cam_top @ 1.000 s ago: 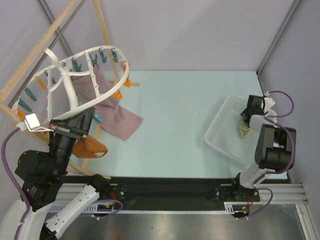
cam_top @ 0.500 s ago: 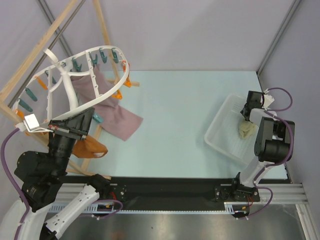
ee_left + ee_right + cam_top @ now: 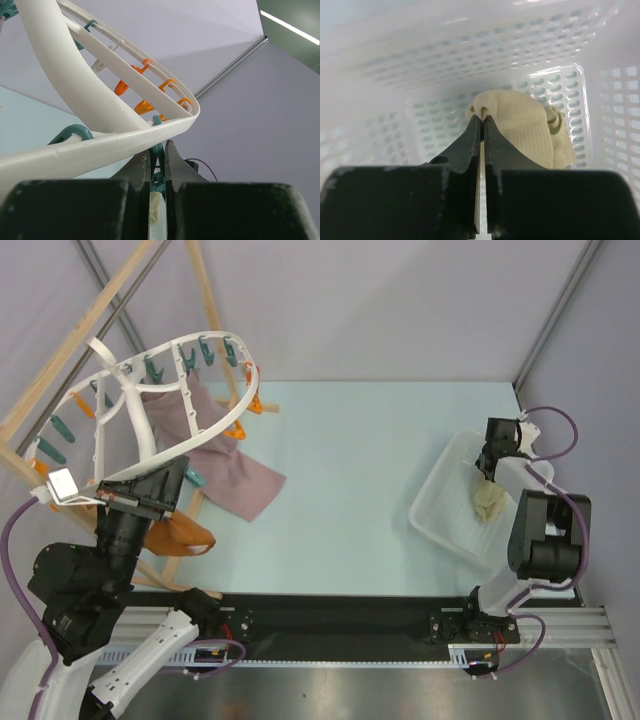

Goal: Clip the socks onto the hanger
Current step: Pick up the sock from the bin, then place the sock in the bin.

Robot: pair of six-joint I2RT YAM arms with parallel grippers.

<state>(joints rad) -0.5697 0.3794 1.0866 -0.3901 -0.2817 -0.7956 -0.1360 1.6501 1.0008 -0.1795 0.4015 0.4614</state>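
i saw the hanger [image 3: 138,425] tilted up at far left against the wooden rack [image 3: 205,300], with the mauve cloth [image 3: 240,480] draped under it. left gripper [image 3: 157,145] was clamped at its near rim, a teal peg [image 3: 158,177] between the jaws. white basket [image 3: 430,502] sat at far right with the socks [image 3: 520,125] bunched inside. right gripper [image 3: 482,119] was closed, pinching a fold of sock.

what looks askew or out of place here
The hanger sits steeply tilted, one rim low in the left hand, not level. A mauve cloth sprawls crumpled on the table partly beneath it. The socks, pinched by the right hand, are bunched in the basket.
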